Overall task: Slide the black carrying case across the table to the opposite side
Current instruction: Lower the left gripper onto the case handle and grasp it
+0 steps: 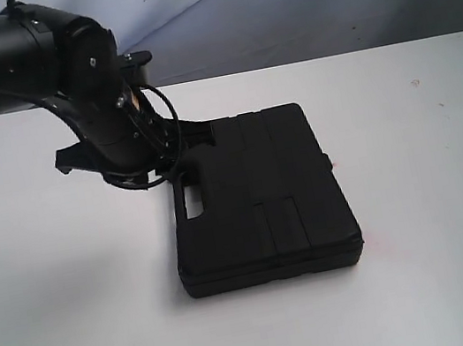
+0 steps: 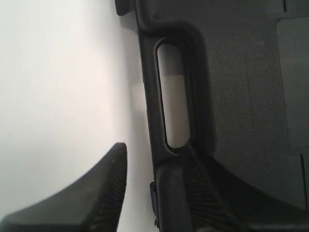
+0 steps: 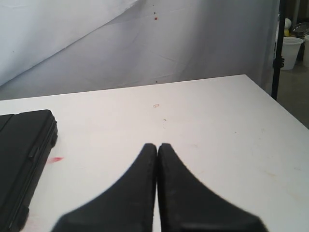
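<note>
Left arm [image 1: 14,59] noted angled down at handle edge of black carrying case [image 1: 264,203]. Left gripper [image 2: 150,159] jaws seen apart, still above handle bar, not clamped. Case laid flat mid-table [image 1: 437,217]. Right gripper [image 3: 157,150] jaws pressed together, empty, clear of case.

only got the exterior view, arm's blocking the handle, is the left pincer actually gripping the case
Observer: No. The left pincer is open, still above the handle bar of the case, with a gap showing on the table side.
Operator: where's the right pincer, not in my view
Observer: The right pincer is shut, over bare table, apart from the case's far edge.
</note>
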Controlling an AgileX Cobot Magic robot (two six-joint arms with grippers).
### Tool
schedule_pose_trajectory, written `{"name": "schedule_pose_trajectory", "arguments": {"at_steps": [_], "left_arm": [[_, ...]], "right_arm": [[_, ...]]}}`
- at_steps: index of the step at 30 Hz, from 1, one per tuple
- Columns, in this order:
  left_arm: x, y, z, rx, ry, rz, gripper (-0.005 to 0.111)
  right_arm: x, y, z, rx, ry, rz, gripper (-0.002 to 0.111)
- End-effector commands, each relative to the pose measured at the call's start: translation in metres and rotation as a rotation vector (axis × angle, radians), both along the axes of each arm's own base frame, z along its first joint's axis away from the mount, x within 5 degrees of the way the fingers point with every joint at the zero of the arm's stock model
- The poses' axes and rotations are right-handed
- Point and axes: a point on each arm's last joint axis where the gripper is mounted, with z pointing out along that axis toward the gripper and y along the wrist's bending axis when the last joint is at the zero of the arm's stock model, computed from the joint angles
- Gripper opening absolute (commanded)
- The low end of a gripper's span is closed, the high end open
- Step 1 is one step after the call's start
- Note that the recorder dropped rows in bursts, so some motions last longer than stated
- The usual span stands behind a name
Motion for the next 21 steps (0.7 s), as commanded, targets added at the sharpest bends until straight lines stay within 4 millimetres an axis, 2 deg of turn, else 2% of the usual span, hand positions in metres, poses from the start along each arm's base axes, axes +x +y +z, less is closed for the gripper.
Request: {"name": "schedule_pose_trajectory", "arguments": {"at_steps": [1,7,11,21], "left_arm": [[0.008,-0.005,-0.013,-0.015,-0.023,0.023,0.038],[0.016,-0.009,-0.033,-0.026,-0.025,0.037,0.038],[0.021,-0.003,-0.045,-0.013,-0.004,0.057,0.038],[0.032,-0.004,-0.051,-0.066,-0.037,0.082,0.037]], "right_arm": [[0.0,0.0,-0.001,0.006,0.005,0.002,0.0],[0.0,0.0,-0.001,0.006,0.005,0.002,0.0],[0.0,0.0,-0.001,0.006,0.005,0.002,0.0],[0.0,0.0,-0.001,0.006,0.005,0.002,0.0]]}}
